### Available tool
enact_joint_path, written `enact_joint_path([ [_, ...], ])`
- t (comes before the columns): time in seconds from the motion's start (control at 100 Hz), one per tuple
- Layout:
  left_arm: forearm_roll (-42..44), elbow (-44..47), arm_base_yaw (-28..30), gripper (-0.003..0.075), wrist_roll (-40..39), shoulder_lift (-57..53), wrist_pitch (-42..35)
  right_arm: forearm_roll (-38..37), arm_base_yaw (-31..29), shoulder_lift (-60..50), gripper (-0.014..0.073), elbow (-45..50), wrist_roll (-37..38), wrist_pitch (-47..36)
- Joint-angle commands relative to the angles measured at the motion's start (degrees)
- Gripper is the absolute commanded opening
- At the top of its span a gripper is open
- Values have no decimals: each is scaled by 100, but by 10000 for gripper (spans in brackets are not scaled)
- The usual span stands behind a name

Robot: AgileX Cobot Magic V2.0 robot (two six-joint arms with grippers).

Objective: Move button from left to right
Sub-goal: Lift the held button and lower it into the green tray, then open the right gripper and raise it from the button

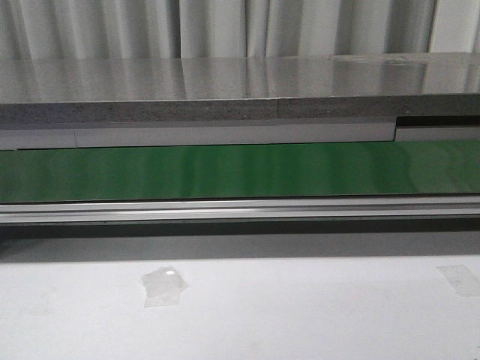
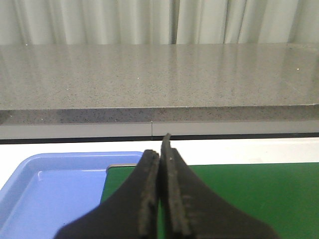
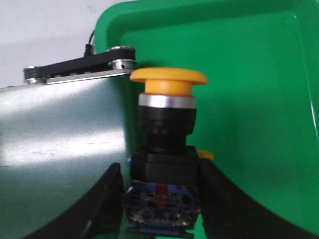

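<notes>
The button shows only in the right wrist view: a yellow-orange mushroom cap, a silver ring, and a black body with red and blue marks. My right gripper is shut on its black body, one finger on each side. It holds the button over the edge where the conveyor belt meets the green tray. My left gripper is shut and empty, above the border between a blue tray and the green belt. No gripper or button shows in the front view.
A small yellow piece peeks out behind the button in the green tray. The belt's black and metal end bracket lies by the tray rim. The front view shows the green belt, a grey counter behind it, and tape patches on the white table.
</notes>
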Motion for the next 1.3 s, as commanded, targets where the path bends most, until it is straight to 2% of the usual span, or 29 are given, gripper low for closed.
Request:
enact_joint_path([
  [0.0, -53, -165, -41, -20, -13, 18, -435, 4, -125, -77, 196, -196, -50, -307],
  [0.4, -53, -165, -41, -20, -13, 18, -435, -27, -169, 903, 196, -196, -50, -324],
  [0.73, -53, -165, -41, -20, -13, 18, -435, -67, -169, 1189, 205, -196, -50, -374],
  [0.82, -53, -165, -41, -20, -13, 18, -435, -148, -169, 1189, 264, -196, -50, -377],
  [0.97, -53, -165, -41, -20, -13, 18, -435, -220, -169, 1189, 449, -196, -45, -312],
  [1.02, -53, -165, -41, -20, -13, 18, -435, -220, -169, 1189, 482, -196, -45, -299],
  [1.29, -53, -165, -41, -20, -13, 18, -435, -224, -169, 1151, 486, -196, -45, -229],
])
